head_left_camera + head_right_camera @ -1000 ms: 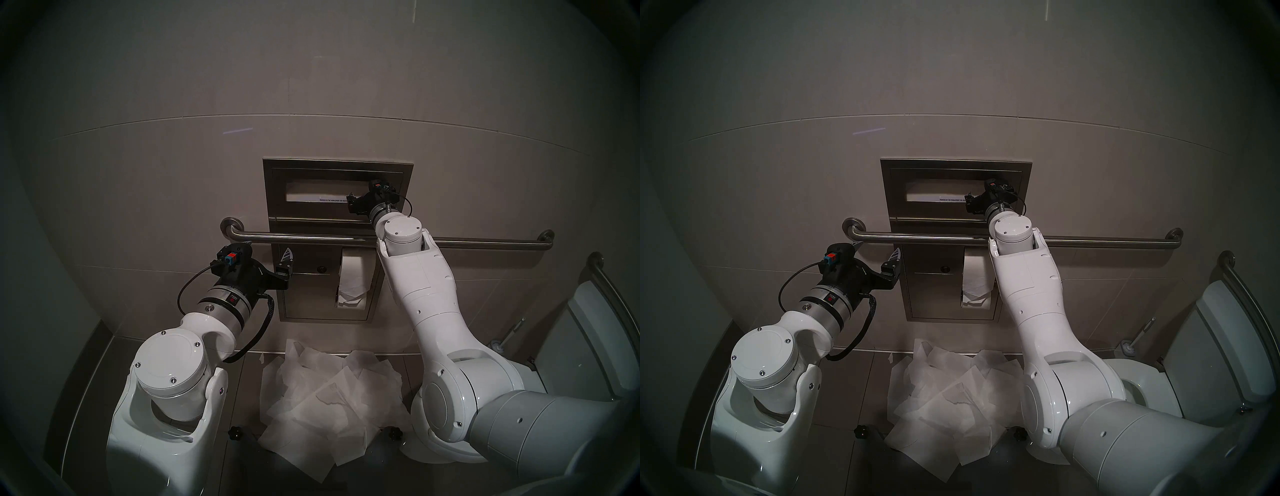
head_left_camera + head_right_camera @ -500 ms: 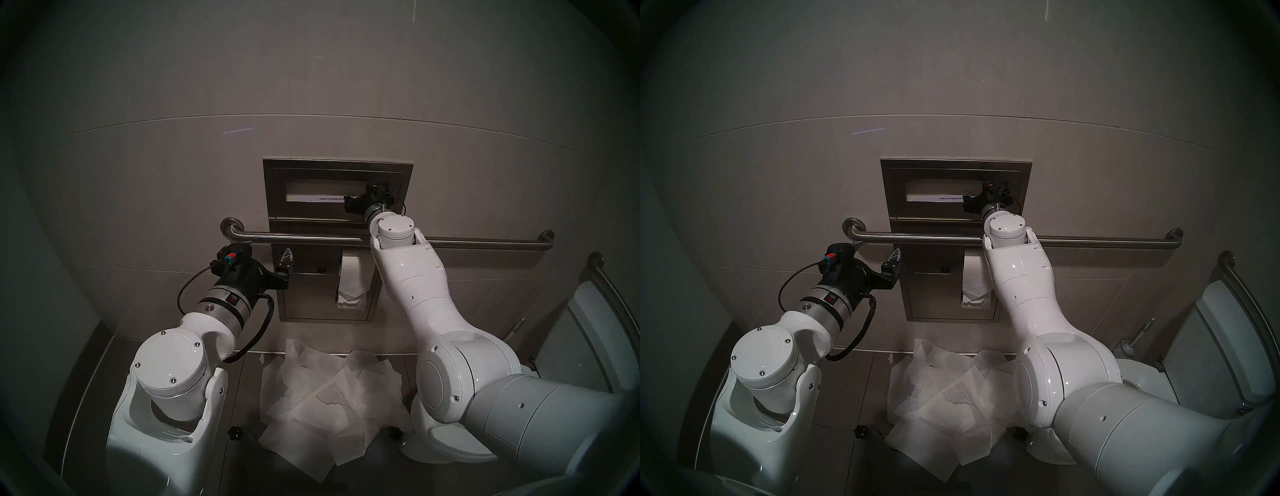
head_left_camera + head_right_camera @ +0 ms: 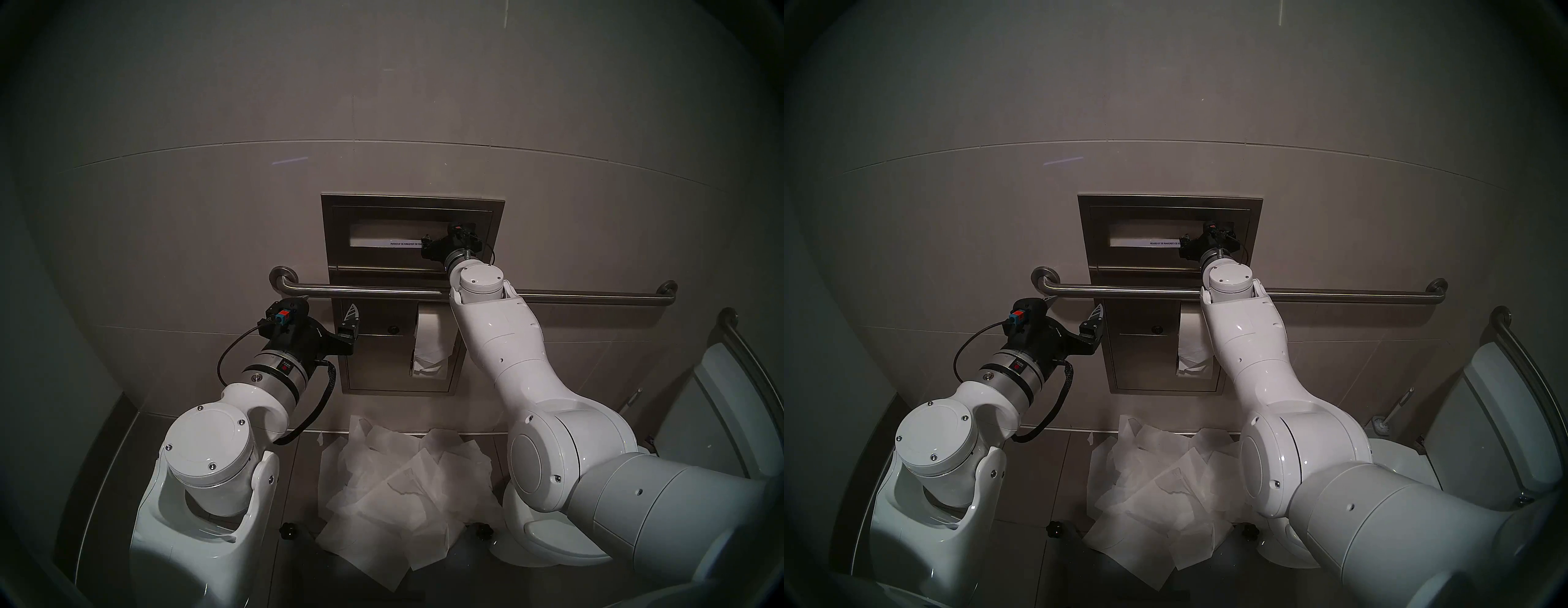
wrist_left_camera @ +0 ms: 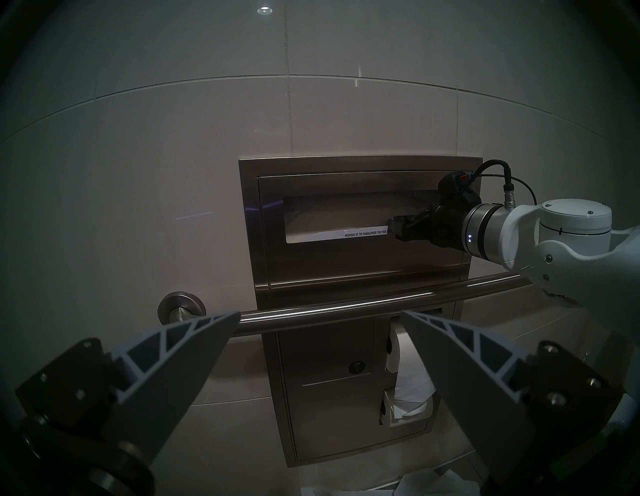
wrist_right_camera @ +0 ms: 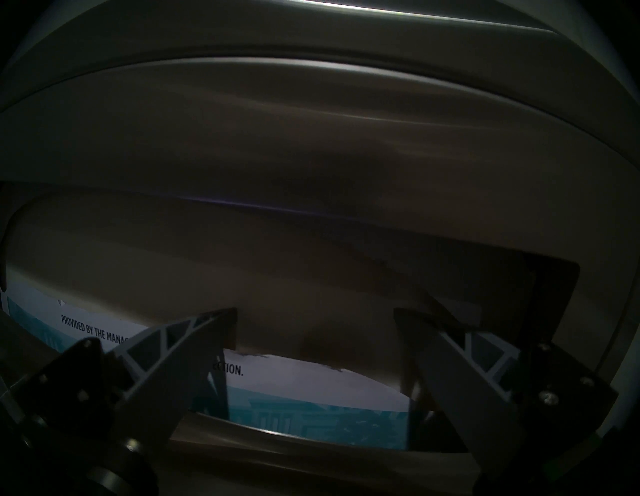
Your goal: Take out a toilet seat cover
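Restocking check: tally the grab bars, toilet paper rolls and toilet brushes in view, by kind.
Stainless-steel grab bars: 2
White toilet paper rolls: 2
White toilet brush: 1
Total: 5

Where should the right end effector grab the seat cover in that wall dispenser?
Judging by the right wrist view, pinch the toilet seat cover just above the printed carton edge, coming straight in from the front; the dispenser opening exposes only that face.
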Controlling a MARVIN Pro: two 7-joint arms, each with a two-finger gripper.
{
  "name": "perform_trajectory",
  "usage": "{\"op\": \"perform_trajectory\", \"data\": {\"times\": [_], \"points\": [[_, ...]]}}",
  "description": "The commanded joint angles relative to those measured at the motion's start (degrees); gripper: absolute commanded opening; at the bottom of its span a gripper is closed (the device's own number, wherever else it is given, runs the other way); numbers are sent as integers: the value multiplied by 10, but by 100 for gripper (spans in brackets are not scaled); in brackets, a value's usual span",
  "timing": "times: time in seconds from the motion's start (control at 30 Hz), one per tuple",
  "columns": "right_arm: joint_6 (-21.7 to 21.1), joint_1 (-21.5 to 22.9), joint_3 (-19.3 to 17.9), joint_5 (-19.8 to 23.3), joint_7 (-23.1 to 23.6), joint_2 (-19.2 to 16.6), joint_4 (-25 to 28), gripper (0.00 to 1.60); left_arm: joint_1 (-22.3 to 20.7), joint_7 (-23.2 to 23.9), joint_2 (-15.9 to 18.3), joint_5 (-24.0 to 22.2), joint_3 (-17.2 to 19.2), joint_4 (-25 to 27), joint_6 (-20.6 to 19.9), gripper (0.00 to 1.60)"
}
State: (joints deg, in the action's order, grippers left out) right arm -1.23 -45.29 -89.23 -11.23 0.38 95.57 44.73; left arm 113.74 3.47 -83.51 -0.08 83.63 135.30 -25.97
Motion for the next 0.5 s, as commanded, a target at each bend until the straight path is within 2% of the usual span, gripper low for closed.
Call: {"op": "perform_trajectory", "data": {"times": [0.0, 0.03, 0.13, 0.17, 0.2, 0.43, 0.47], "points": [[17, 82, -18, 21, -8, 12, -6, 160, -10, 0, -1, 1, -1, 18, 6, 160], [26, 62, -25, 27, -12, 10, 21, 160, -10, 0, -1, 1, -1, 18, 6, 160], [34, 61, -35, 34, -14, -1, 38, 160, -10, -1, 0, 0, -1, 17, 6, 160], [31, 85, -37, 36, -14, -4, 22, 160, -10, -1, 0, 0, -1, 17, 6, 160], [44, 55, -35, 35, -15, -5, 41, 160, -10, -1, 0, 0, -1, 17, 6, 160], [41, 74, -51, 59, -12, -6, 35, 160, -10, -2, 1, -1, -1, 18, 6, 160], [44, 66, -52, 61, -10, -7, 42, 155, -10, -2, 1, -1, -1, 18, 6, 160]]}}
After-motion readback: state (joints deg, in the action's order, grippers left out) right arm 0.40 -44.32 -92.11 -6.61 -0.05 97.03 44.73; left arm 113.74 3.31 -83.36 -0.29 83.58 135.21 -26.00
